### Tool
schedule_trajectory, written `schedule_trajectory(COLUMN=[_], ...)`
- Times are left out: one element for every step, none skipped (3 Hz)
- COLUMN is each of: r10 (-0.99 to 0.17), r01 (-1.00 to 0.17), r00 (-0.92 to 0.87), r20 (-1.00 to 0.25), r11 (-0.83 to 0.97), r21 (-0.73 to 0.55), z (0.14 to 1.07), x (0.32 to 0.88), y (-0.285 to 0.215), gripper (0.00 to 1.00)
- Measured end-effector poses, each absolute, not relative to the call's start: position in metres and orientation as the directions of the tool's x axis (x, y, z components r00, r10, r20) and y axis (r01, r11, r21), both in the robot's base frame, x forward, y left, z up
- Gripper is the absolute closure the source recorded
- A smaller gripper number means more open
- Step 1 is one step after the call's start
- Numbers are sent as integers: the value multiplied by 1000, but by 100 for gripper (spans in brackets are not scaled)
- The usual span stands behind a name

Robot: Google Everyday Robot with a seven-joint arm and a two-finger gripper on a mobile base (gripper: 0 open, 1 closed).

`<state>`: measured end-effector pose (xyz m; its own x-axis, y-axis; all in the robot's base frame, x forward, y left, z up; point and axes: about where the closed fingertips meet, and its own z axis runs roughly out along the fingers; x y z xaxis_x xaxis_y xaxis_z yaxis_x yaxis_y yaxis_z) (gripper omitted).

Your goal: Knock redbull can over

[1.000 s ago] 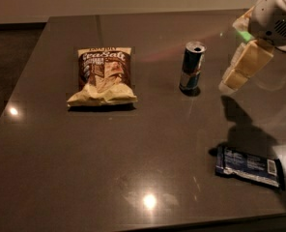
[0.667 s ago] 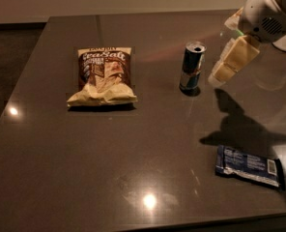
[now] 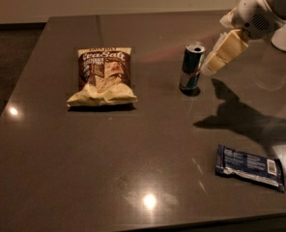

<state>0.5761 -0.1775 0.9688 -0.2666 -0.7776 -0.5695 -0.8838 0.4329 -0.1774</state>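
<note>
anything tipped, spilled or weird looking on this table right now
Nothing stands out. The redbull can stands upright with no spill around it. The chip bag and the snack bar wrapper lie flat on the table. The gripper hangs just right of the can's top; contact cannot be told.

Dark table (image 3: 61, 168) bearing chip bag (image 3: 102, 76), upright redbull can (image 3: 192, 67), snack bar wrapper (image 3: 250, 167); hand (image 3: 211, 65) just beside can.
</note>
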Motion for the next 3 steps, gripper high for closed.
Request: schedule_trajectory(r10=[-759, -743, -728], r01=[-885, -890, -899], r00=[-272, -275, -265], r20=[-592, -610, -633], r11=[439, 437, 424], r21=[-157, -131, -111], z=[959, 947, 939], x=[593, 602, 604], y=[-178, -173, -163], gripper=[0, 0, 0])
